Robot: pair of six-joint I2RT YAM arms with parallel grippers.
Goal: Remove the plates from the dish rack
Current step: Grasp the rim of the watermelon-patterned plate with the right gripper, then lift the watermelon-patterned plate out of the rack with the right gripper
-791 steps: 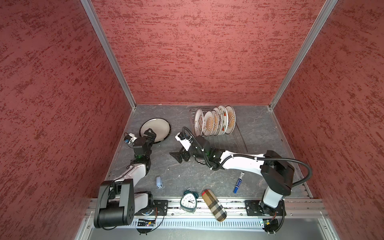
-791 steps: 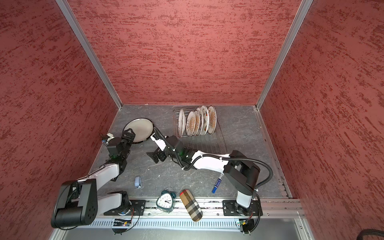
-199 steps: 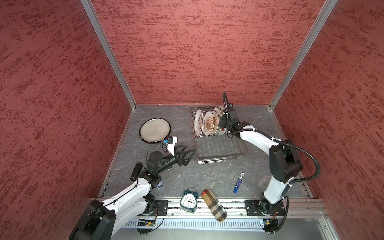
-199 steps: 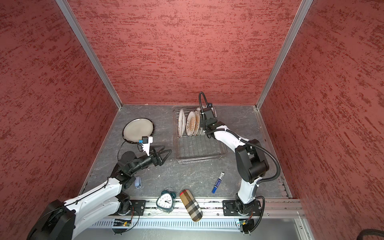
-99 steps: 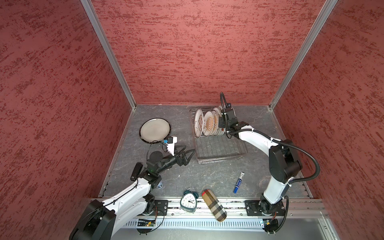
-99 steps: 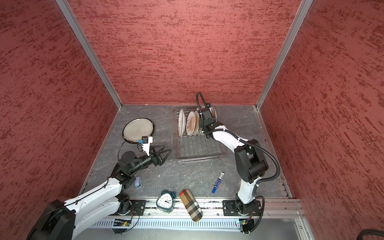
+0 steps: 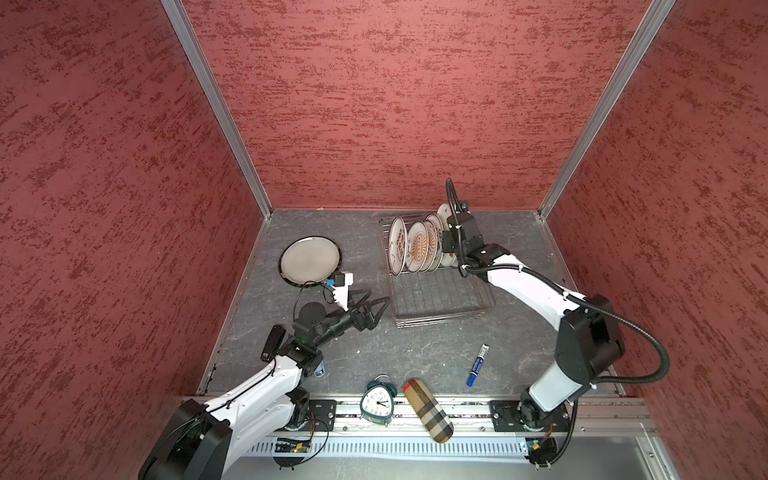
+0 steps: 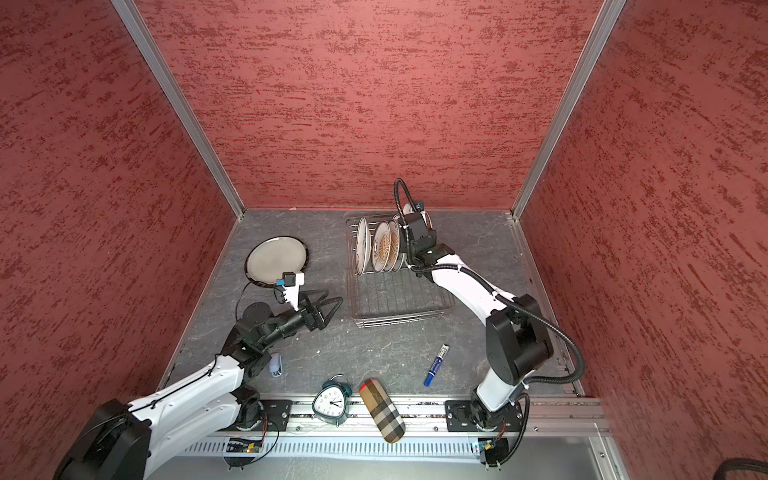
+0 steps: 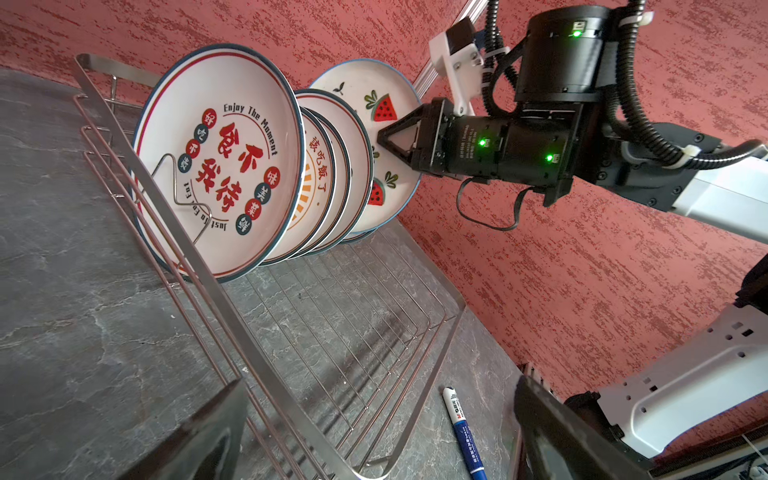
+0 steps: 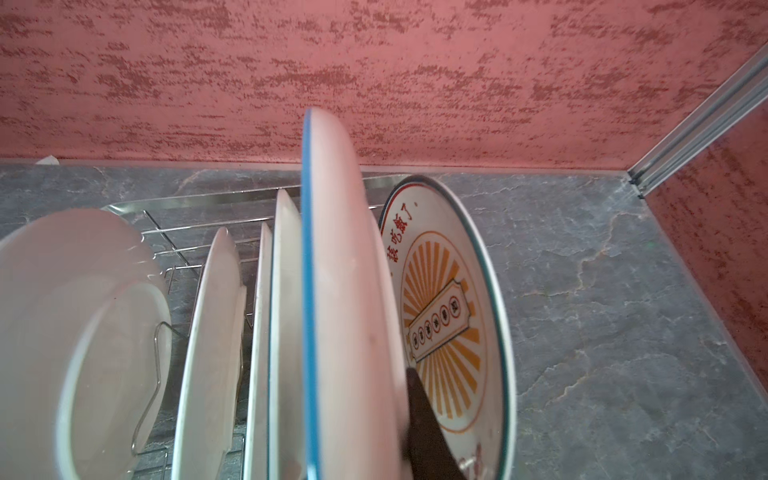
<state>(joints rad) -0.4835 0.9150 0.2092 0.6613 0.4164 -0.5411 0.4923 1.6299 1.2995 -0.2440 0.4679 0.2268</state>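
Several plates [image 7: 415, 247] [image 8: 380, 247] stand on edge in the silver wire dish rack [image 7: 440, 299] [image 8: 395, 301] [image 9: 332, 332]. My right gripper [image 7: 446, 243] [image 9: 380, 139] is shut on the rim of the blue-rimmed watermelon plate [image 9: 374, 108] [image 10: 332, 291], which stands higher than its neighbours. In the right wrist view one dark finger [image 10: 424, 424] shows against that plate; the other is hidden behind it. A sunburst plate [image 10: 449, 299] stands right beside it. A grey dark-rimmed plate [image 7: 311, 260] [image 8: 276, 257] lies flat on the table. My left gripper [image 7: 376, 305] [image 8: 332, 307] [image 9: 378, 449] is open and empty, at the rack's front left corner.
A blue marker [image 7: 478, 364] [image 9: 463, 432], a green alarm clock [image 7: 376, 401] and a checked case [image 7: 428, 409] lie near the front rail. A small blue-white item [image 8: 275, 365] sits beside the left arm. Red walls enclose the table on three sides.
Since four seconds ago my right arm has left the table's middle, reached the rack and shut on the watermelon plate. The left arm has left the grey plate for the rack's corner. Over the last second my right arm moved, while the left hardly did.
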